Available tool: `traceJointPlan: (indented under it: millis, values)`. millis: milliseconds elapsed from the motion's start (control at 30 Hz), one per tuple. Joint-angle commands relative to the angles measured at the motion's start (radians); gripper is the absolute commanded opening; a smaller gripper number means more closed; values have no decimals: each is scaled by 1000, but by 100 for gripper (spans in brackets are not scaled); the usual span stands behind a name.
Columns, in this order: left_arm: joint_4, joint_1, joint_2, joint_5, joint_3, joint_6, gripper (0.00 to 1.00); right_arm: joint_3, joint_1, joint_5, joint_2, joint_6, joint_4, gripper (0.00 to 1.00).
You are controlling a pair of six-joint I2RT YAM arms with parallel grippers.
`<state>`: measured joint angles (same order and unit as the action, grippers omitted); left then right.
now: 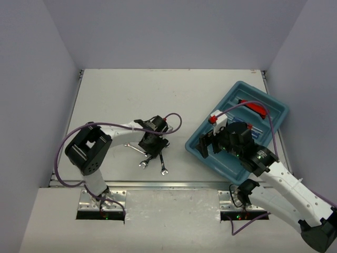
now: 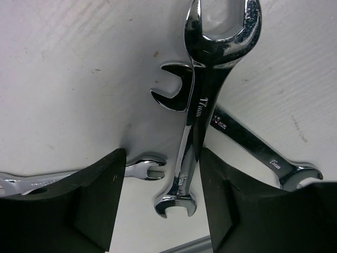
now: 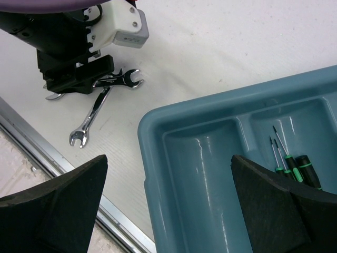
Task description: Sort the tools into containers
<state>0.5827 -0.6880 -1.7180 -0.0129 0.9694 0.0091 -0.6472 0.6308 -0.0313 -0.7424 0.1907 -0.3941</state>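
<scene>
1. Left gripper [image 2: 160,203], jaws spread, straddles the 17mm wrench [image 2: 197,121] on the table [image 2: 63,79]. Another wrench [image 2: 247,145] crosses beneath it.
2. Right gripper [image 3: 168,179], jaws released and empty, hovers over the teal tray [image 3: 221,97]. Green-black screwdrivers [image 3: 287,164] lie inside at 3 o'clock.

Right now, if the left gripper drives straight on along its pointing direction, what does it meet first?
Probably the long silver wrench lying between the open fingers of the left gripper, crossed over another wrench; then table. Depth unclear.
</scene>
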Motion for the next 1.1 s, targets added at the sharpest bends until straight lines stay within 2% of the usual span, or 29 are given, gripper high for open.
traceJointPlan:
  millis: [0, 333, 433, 500, 633, 700, 733, 900, 1067]
  values:
    - [-54, 13, -39, -13, 13, 24, 54, 3, -2, -16, 22, -14, 43, 99]
    - [-57, 11, -85, 73, 22, 18, 45, 11, -2, -18, 44, -17, 50, 99]
    - [-61, 10, -91, 79, 22, 13, 37, 11, -3, -18, 47, -16, 49, 99]
    - [-63, 10, -98, 97, 26, 11, 25, 13, -3, -18, 50, -17, 51, 99]
    - [-64, 10, -108, 116, 29, 3, 20, 15, -2, -16, 51, -17, 52, 99]
    - [-61, 11, -111, 113, 34, 0, 4, 15, -2, -16, 49, -17, 53, 99]
    - [-60, 10, -114, 109, 34, 1, 0, 15, -3, -16, 48, -16, 52, 99]
    - [-37, 11, -106, 68, 48, -49, 0, 19, -2, -15, 49, -12, 56, 99]
    - [-12, 10, -24, -18, 72, -109, 0, 23, -2, -25, 34, 2, 69, 99]
